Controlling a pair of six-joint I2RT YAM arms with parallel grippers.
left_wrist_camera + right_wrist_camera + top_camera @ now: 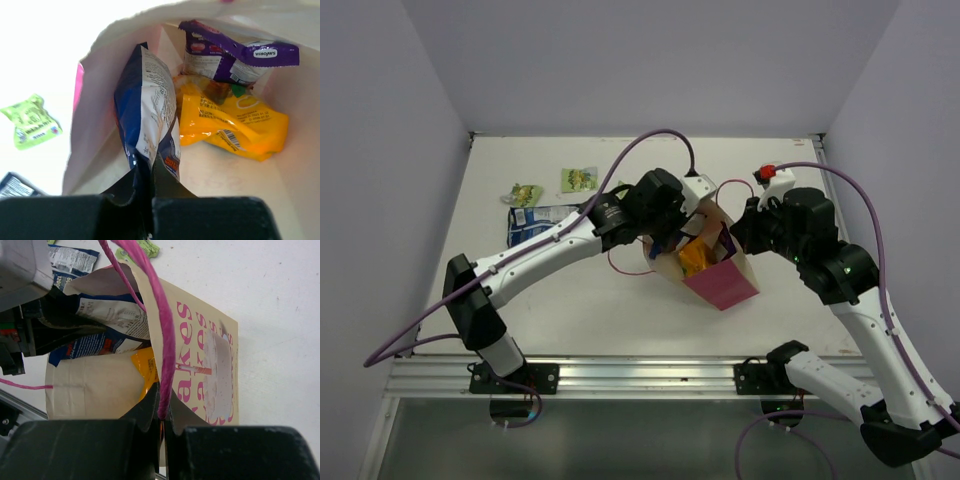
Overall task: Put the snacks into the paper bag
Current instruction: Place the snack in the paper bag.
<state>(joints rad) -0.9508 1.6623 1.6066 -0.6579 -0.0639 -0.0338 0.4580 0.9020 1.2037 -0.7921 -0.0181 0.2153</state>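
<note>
Paper bag (725, 285) sits mid-table, with my right gripper (162, 420) clamped on its pink handle (165, 340). My left gripper (150, 200) pinches a dark blue packet (145, 110) inside the mouth. The orange packet (235, 125) and purple packet (225, 55) are in. Farther off, a second blue packet (535, 222) and three green packets (578, 178) wait on the table (570, 300).

A white table (570, 310) lay beneath the fingers (75, 220), pale lilac walls (650, 60) rose beyond them, and an aluminium rail (640, 372) ran along the front.
</note>
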